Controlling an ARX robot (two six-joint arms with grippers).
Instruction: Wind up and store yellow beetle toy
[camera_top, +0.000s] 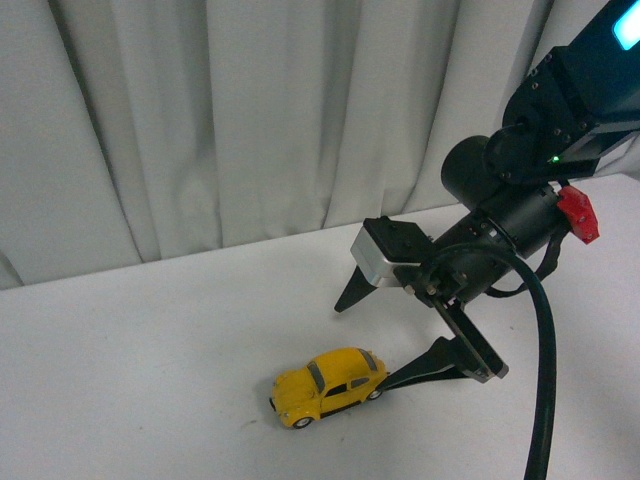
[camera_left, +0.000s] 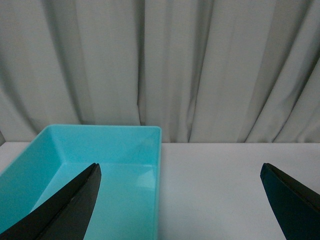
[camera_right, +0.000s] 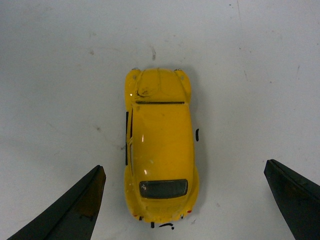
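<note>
**Both grippers gape empty, with the yellow beetle toy in the right jaws' gap**

The left gripper (camera_left: 180, 169) has its jaws spread wide and grips nothing. Only bin and bare tabletop show between the two black tips. Ahead of these jaws a turquoise bin (camera_left: 158, 180) rests on the white table (camera_left: 235, 180). It lies beyond one jaw tip, and its long side wall reaches about to the middle of the gap. A pale pleated curtain (camera_left: 200, 65) hangs behind the bin.

The yellow beetle toy (camera_top: 328, 387) stands on its wheels on the table, just ahead of the right gripper (camera_top: 362, 345). Its nose points away from the gripper and its tail toward it. The right jaws are also wide open and hold nothing. In the right wrist view the toy lies lengthwise in the gap, with its rear window about level with the jaw tips. It sits nearer to one jaw than to the other and touches neither.

In the front view the lower jaw tip shows just beside the toy's rear wheel. The other tip stands well apart from the toy, on the curtain side. How high the tips hang above the table cannot be told.

A silver-cased wrist camera (camera_top: 385, 252) sits over the jaws. A thick black cable (camera_top: 540, 380) drops from the right arm (camera_top: 560, 110), and a small red part (camera_top: 578, 213) shows at the wrist
</note>
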